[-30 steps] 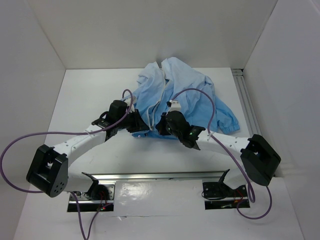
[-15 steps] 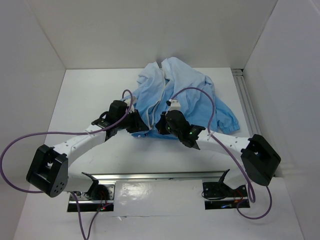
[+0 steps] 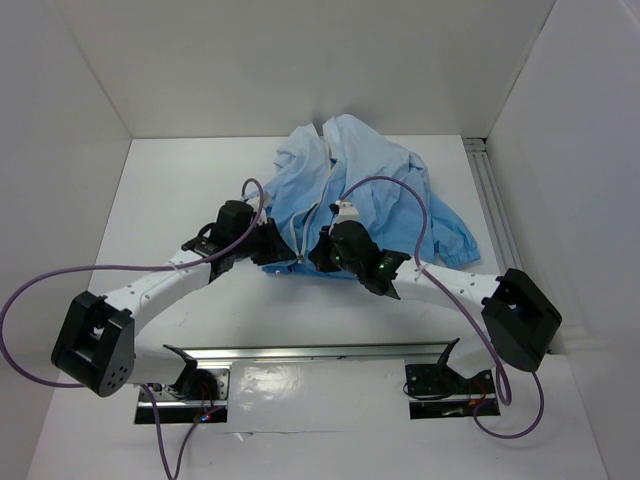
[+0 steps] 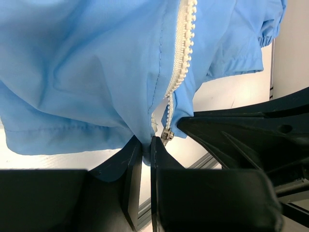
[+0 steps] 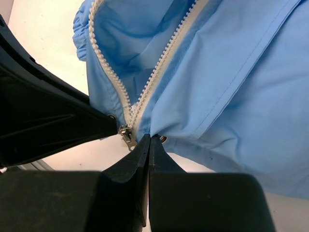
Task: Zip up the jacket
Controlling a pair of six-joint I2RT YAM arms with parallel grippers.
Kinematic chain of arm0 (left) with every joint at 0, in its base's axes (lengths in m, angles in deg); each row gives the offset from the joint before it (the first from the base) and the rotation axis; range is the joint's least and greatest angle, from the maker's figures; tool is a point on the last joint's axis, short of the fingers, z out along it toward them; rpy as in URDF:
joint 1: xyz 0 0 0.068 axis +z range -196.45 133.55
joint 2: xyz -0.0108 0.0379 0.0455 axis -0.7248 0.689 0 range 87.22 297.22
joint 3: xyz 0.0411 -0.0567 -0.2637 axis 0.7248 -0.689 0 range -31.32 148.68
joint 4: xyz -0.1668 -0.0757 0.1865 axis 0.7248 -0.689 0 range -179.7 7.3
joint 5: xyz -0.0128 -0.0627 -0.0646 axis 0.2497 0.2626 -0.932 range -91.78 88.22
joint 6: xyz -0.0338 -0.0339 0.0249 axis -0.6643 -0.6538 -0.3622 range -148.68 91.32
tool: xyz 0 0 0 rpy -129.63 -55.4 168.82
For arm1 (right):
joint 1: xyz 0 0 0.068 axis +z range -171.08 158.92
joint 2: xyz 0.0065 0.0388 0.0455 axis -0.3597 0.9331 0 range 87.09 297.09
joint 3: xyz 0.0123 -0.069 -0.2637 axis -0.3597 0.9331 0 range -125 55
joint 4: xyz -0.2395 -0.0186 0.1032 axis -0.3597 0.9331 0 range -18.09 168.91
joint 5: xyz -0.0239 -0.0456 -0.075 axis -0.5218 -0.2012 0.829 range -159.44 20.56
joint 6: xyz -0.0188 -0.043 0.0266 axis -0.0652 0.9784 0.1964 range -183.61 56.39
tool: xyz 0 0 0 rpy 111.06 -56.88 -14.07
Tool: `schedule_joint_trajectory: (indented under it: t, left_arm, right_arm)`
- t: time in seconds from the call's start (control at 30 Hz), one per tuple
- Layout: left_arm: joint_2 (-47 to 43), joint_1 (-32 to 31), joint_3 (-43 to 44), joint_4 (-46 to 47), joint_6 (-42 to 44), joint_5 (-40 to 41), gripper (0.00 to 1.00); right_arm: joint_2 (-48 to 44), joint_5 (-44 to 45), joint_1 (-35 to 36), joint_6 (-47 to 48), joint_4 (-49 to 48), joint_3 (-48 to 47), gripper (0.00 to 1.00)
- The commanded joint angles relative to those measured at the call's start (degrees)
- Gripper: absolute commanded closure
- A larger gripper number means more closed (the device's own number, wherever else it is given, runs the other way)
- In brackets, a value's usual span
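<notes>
The jacket is laid on the counter toward 12 o'clock; its near hem is flanked at 9 o'clock by the left gripper, at 3 o'clock by the right gripper.

**Colour record: my two grippers and what lies round them**

Jacket: plain light blue, no print, with stitching in the same blue. Zipper teeth: creamy white on a pale strip. Slider: dull silver. My left gripper and right gripper: matt black. My arm links: white with black joints. Cables: purple. Table: white.
</notes>
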Motion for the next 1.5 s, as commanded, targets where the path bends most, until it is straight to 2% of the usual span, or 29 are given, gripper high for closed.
schedule_joint_trajectory:
  t: [0.0, 0.5, 1.47]
  left_arm:
    - [-2.38, 0.33, 1.93, 0.71, 0.40, 1.65, 1.00]
    - [-6.24, 0.33, -0.70, 2.02, -0.13, 2.18, 1.00]
    - [-3.43, 0.33, -1.24, 3.08, -0.13, 0.42, 1.00]
  right_arm:
    - [-1.05, -0.69, 0.49, -0.24, -1.34, 0.29, 1.00]
    - [-0.53, -0.16, 0.49, -0.77, -0.81, 0.29, 1.00]
    - [-0.52, -0.16, 0.49, -0.77, -0.81, -0.77, 1.00]
